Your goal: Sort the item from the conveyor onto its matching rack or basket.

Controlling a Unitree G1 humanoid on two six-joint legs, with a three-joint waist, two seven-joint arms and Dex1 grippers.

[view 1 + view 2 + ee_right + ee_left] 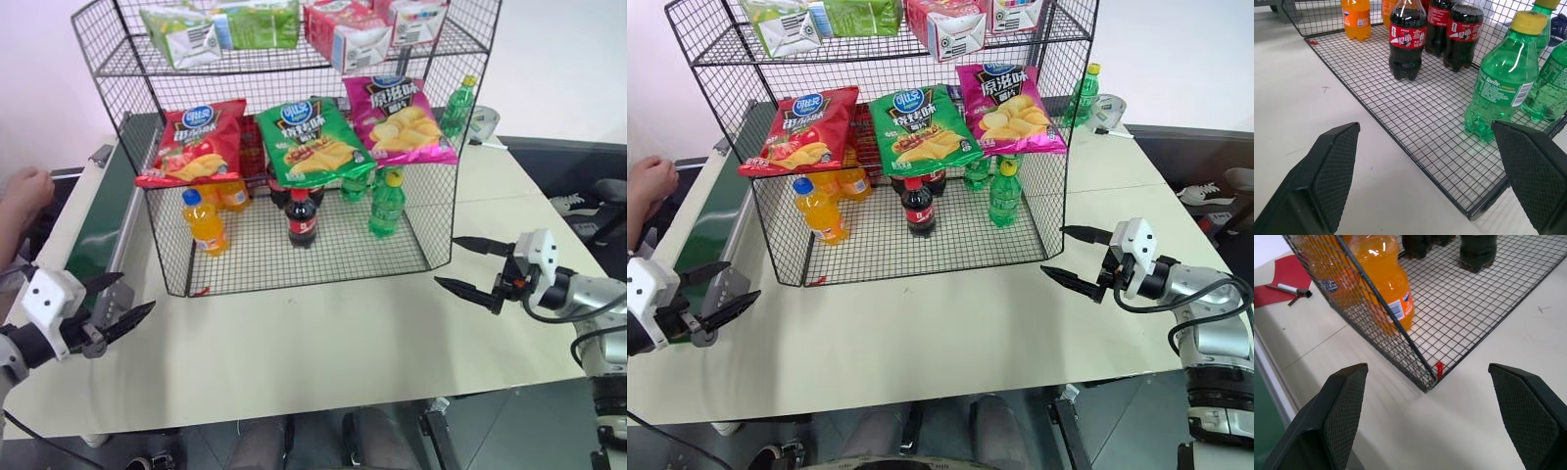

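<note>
Okay, red chip bag (193,143) sits on the rack (147,83); both grippers' fingers (1344,409) released, so I hold clear of the wire.

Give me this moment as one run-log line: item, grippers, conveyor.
item: shiny red potato-chip bag on black wire-grid rack, beside green chip bag | left gripper: open, empty | right gripper: open, empty | dark-green conveyor belt: bare

- We look down from head height over the surface (323,343) at the wire rack (294,245).
- Both wrist views sit low, close to its basket floor.
</note>
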